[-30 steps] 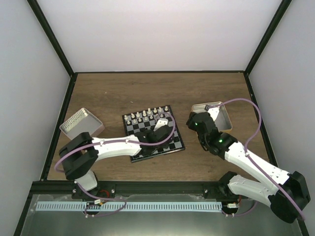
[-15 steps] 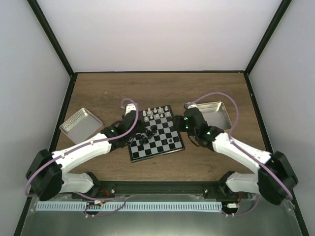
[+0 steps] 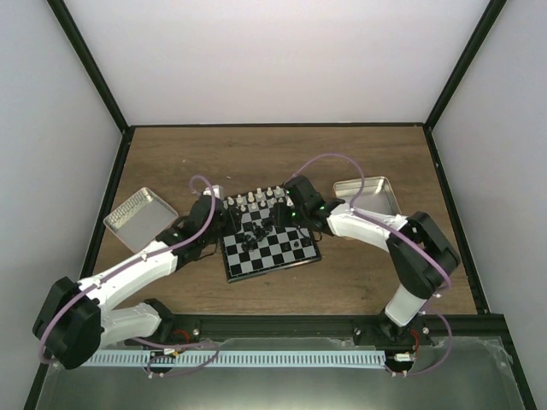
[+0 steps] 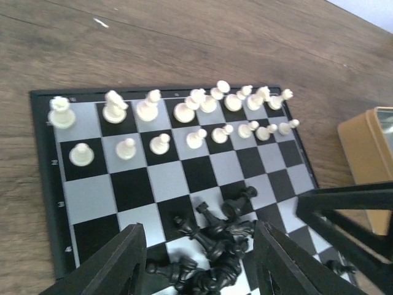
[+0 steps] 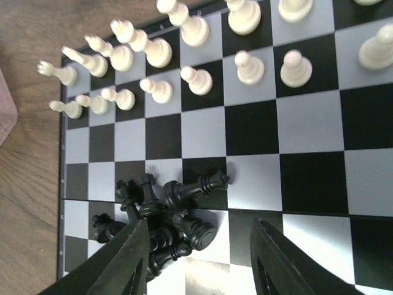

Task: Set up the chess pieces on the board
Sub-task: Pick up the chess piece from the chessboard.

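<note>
1. Chess pieces (image 3: pixel 259 232), the black ones, lie tumbled in a heap near the middle of the board (image 3: pixel 273 266). Only one stands on a home square. The white pieces (image 3: pixel 256 201) fill two rows along the board's 12 o'clock edge.
2. The left tin (image 3: pixel 141 213) sits at 9 o'clock of the board, well apart from it.
3. The left gripper (image 3: pixel 224 215) hangs over the board's 10 o'clock corner. Its fingers are spread wide and hold nothing.
4. The right gripper (image 3: pixel 289 212) hangs over the 1 o'clock corner, likewise wide apart and empty.
5. The right tin (image 3: pixel 367 195) lies at 2 o'clock of the board.
6. Judged from this, the rest of the black side is yet to be set out. The next move calls for singling out one piece at the heap's rim, closing on its body and standing it in the 6 o'clock rows. Both arms crowd one heap, so one likely should give way.
7. The top view shows both arms and tins, but the heap only as a dark blot. The left wrist view (image 4: pixel 198 230) and the right wrist view (image 5: pixel 198 227) show the pieces (image 5: pixel 166 224) lying on their sides, interlocked, between the open fingers.
</note>
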`<state>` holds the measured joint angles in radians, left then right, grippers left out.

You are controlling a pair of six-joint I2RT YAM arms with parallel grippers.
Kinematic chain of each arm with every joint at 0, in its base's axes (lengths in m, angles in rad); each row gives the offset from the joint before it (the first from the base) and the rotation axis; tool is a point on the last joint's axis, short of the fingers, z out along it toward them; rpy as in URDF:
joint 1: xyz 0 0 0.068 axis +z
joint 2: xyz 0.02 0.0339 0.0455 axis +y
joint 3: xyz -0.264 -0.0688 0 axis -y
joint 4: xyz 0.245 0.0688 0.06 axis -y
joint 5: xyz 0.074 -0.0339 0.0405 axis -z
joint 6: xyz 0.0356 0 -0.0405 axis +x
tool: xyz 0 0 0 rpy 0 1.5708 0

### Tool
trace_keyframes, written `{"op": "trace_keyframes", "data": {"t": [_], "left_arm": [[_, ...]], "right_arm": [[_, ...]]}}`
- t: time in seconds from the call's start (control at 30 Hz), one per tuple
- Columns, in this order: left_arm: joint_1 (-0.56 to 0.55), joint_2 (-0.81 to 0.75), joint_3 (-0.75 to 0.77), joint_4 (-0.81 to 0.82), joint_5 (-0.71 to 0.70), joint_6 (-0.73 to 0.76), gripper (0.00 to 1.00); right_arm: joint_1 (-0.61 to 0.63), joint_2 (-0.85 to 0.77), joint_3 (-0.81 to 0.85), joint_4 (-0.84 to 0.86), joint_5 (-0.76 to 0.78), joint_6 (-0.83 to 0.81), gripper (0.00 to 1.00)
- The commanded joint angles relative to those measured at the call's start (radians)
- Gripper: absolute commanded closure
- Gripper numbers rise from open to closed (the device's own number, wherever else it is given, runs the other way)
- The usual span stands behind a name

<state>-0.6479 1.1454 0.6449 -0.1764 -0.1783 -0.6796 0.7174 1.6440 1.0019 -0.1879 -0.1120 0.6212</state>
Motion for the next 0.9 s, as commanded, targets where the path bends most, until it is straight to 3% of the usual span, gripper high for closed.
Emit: {"op": "trace_keyframes", "data": {"t": [0.0,0.23,0.43,0.53,0.7,0.87], "left_arm": [[0.015,0.035,0.019,0.07,0.118,0.042,0.5],[0.019,0.247,0.183,0.006,0.307,0.167,0.49],[0.018,0.428,0.375,-0.179,0.292,0.254,0.5],[0.009,0.51,0.453,-0.284,0.275,0.332,0.55],[0.001,0.581,0.531,-0.401,0.317,0.475,0.59],[-0.004,0.662,0.632,-0.503,0.248,0.528,0.63]], "right_arm": [[0.01,0.051,0.055,-0.027,-0.013,0.094,0.55],[-0.045,-0.05,-0.056,0.011,0.115,0.184,0.58],[-0.113,-0.167,-0.179,0.055,0.121,0.187,0.58],[-0.138,-0.203,-0.225,0.074,0.112,0.177,0.57],[-0.156,-0.243,-0.281,0.119,0.098,0.147,0.55],[-0.164,-0.252,-0.295,0.137,0.086,0.133,0.55]]}}
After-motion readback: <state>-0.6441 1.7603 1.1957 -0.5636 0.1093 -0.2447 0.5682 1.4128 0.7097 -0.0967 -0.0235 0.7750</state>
